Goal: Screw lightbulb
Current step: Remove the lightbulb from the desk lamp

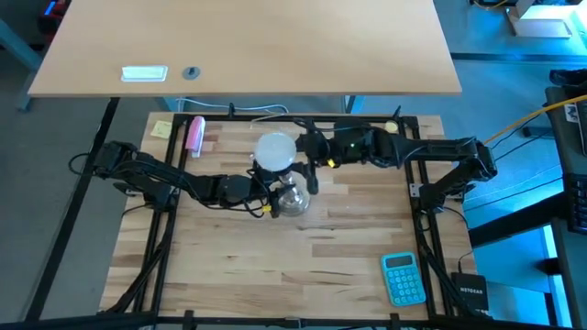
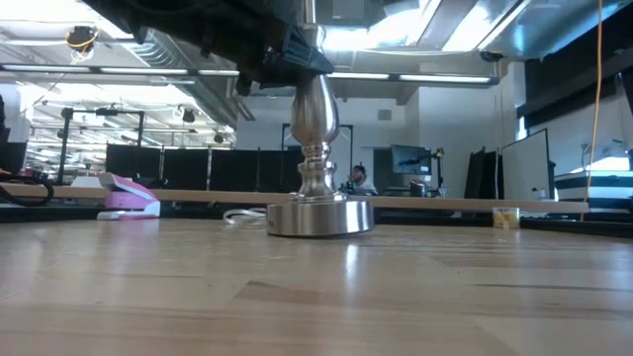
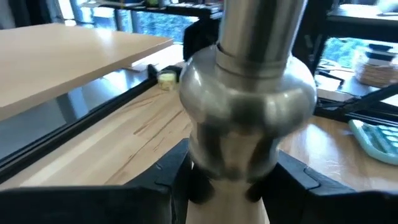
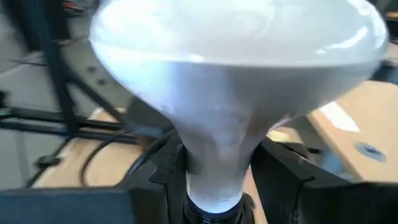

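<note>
While the lightbulb (image 4: 236, 93) stands up on top of the shiny metal stand (image 2: 318, 158), the right gripper (image 4: 217, 177) holds it low down. Seen from the right wrist, the thin white neck of the bulb sits right between the two dark fingers (image 4: 158, 168), one on each side, and both press on it. The big round top of the bulb bulges out above the fingers. A black ring shows just under the neck.

From above, the bulb (image 1: 275, 151) is near the middle of the wooden table (image 1: 303, 266), toward the far side, with the right gripper (image 1: 310, 147) beside it.

The left gripper (image 3: 227, 180) is clenched on the stand lower down. Its fingers (image 3: 165, 177) squeeze the narrow part of the stand (image 3: 249, 118) under the fat round bump. The wide foot of the stand rests flat on the table (image 2: 316, 297).

A pink stapler (image 1: 194, 134) and a blue calculator (image 1: 404, 279) lie well apart from the bulb.
</note>
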You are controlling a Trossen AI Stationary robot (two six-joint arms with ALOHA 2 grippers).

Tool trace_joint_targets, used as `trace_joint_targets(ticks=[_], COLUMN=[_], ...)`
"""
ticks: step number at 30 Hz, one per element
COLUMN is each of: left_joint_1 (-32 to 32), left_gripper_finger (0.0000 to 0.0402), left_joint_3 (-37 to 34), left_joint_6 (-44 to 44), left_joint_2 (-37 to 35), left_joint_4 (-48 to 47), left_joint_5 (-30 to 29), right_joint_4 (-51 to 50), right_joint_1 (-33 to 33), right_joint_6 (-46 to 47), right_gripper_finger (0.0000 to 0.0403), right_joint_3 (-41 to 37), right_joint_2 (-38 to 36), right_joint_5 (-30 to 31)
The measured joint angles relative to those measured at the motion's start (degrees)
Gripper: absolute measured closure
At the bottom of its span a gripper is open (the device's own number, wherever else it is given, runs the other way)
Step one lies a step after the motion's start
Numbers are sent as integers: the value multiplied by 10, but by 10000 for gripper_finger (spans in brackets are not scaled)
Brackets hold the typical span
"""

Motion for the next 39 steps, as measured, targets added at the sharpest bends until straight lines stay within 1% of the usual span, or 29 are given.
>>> trace_joint_targets(ticks=[2,7,9,10,11,13,14,15,17,20,22,25,28,30,32,34,37,39], left_joint_1=[-6,-18,-23,-25,-28,-33,-35,-36,-36,-34,-34,-34,-34,-31,-29,-25,-19,-14], left_gripper_finger=[267,273,274,275,275,275,275,275,275,275,276,276,276,276,277,277,277,277], left_joint_3=[0,9,13,14,17,19,20,20,20,20,20,21,21,21,21,21,21,21], left_joint_6=[13,39,49,59,63,62,62,63,59,46,41,28,17,14,18,21,21,18], left_joint_2=[0,-6,-6,-6,-5,-5,-5,-5,-5,-5,-5,-5,-5,-6,-6,-6,-6,-6], left_joint_4=[12,19,17,16,18,21,21,22,21,17,8,-12,-26,-29,-26,-26,-26,-26], left_joint_5=[24,128,170,193,211,239,243,243,222,159,119,74,49,33,18,12,12,12], right_joint_4=[2,4,4,0,1,4,4,4,4,-14,-46,-113,-194,-240,-268,-274,-249,-236], right_joint_1=[0,-5,-6,-10,-11,-12,-14,-16,-18,-18,-21,-24,-25,-25,-25,-25,-25,-25], right_joint_6=[-6,-1,0,-2,-5,-6,-6,-5,-5,7,8,-7,-21,-19,-17,-18,-17,-17], right_gripper_finger=[254,258,271,283,306,322,327,332,340,341,332,300,255,224,198,178,159,152], right_joint_3=[0,0,0,0,0,0,0,0,0,0,0,0,0,0,0,0,0,0], right_joint_2=[-1,-6,-6,-6,-6,-6,-6,-6,-6,-9,-20,-48,-77,-91,-102,-111,-115,-115], right_joint_5=[-47,-193,-253,-293,-323,-381,-397,-397,-359,-259,-205,-126,-46,-6,21,37,59,59])
